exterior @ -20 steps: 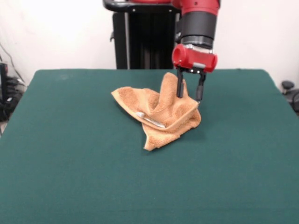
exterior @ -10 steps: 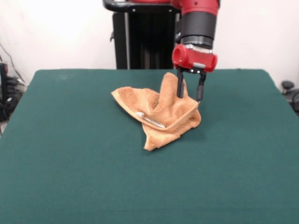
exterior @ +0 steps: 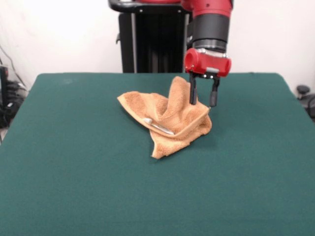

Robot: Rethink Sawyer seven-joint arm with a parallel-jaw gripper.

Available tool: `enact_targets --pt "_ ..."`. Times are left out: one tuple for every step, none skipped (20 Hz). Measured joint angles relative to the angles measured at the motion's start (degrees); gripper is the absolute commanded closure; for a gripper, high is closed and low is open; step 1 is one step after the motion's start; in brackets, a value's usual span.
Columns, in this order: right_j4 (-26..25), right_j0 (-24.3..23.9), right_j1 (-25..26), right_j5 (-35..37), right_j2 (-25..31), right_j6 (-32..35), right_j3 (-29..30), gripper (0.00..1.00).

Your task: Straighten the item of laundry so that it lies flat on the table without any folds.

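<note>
Setting: robotics lab. Evidence: red and black arm [exterior: 210, 24] mounted on a black pedestal [exterior: 150, 42] at the far side of a table [exterior: 74, 172] covered in dark green cloth; plain white wall [exterior: 59, 34] behind; cables and equipment [exterior: 7, 96] beside the table's edge.

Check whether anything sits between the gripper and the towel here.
Nothing visible does. The gripper hangs with its fingers apart right at the raised fold of the crumpled towel, and only bare table surrounds the cloth.
</note>
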Motion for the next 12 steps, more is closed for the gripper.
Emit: enact_targets --pt "-0.01 -0.09 0.00 0.00 0.07 0.00 0.00 0.00" --pt "-0.01 -0.28 0.00 0.00 0.19 0.00 0.00 0.00" --pt "-0.01 -0.46 0.00 0.00 0.31 0.00 0.00 0.00" --pt "-0.01 -0.62 0.00 0.00 0.37 0.00 -0.01 0.00" --pt "-0.01 -0.85 0.00 0.00 0.45 0.00 0.00 0.00" --pt "-0.01 -0.92 0.00 0.00 0.46 0.00 -0.01 0.00" --pt "-0.01 -0.94 -0.01 0.00 0.46 0.00 0.00 0.00" --pt "-0.01 -0.93 -0.01 0.00 0.46 0.00 0.00 0.00" --pt "-0.01 -0.80 -0.01 0.00 0.45 0.00 0.00 0.00" --pt "-0.01 -0.70 0.00 0.00 0.45 0.00 -0.01 0.00" --pt "-0.01 -0.64 0.00 0.00 0.46 0.00 -0.01 0.00" --pt "-0.01 -0.51 0.00 0.00 0.46 0.00 0.00 0.00"
